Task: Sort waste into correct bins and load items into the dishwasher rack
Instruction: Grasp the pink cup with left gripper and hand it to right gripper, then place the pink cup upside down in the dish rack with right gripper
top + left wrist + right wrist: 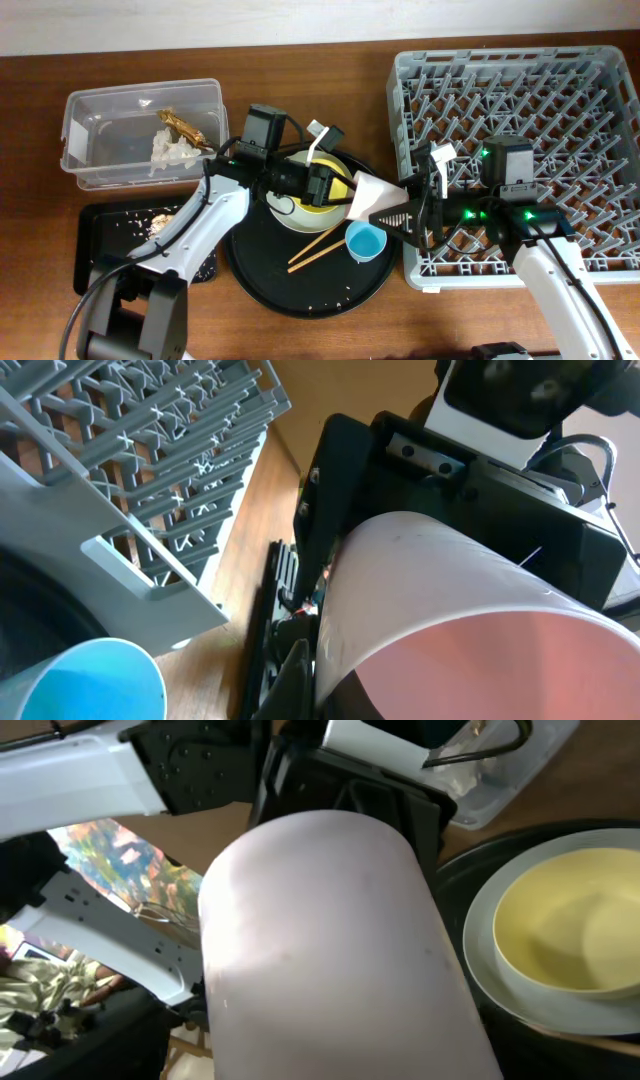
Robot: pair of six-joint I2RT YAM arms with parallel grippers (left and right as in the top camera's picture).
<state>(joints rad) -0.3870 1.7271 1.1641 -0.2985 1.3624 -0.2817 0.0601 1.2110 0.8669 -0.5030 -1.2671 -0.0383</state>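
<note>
Three o'clock of the yellow bowl (322, 205), the left end effector (400, 213) is grasping the pink cup (372, 193); the right end effector is still open, closing on it. Racking is seemingly coming next.

Rack (560, 90) at right; beside it a round tray (270, 290) bears plate (283, 215) with bowl (335, 195), chopsticks (318, 247) and cup (364, 241). Far left, a box (100, 110) holding tissue (172, 152) and wrapper (182, 125) sits behind a flat tray (100, 250)

Two cups, pink cup (372, 195) and blue cup (365, 241); two chopsticks (318, 248); one bowl (338, 190); one plate (282, 213); two bins, clear box (70, 135) and black tray (95, 255); one round tray (300, 290); one rack (520, 90).
</note>
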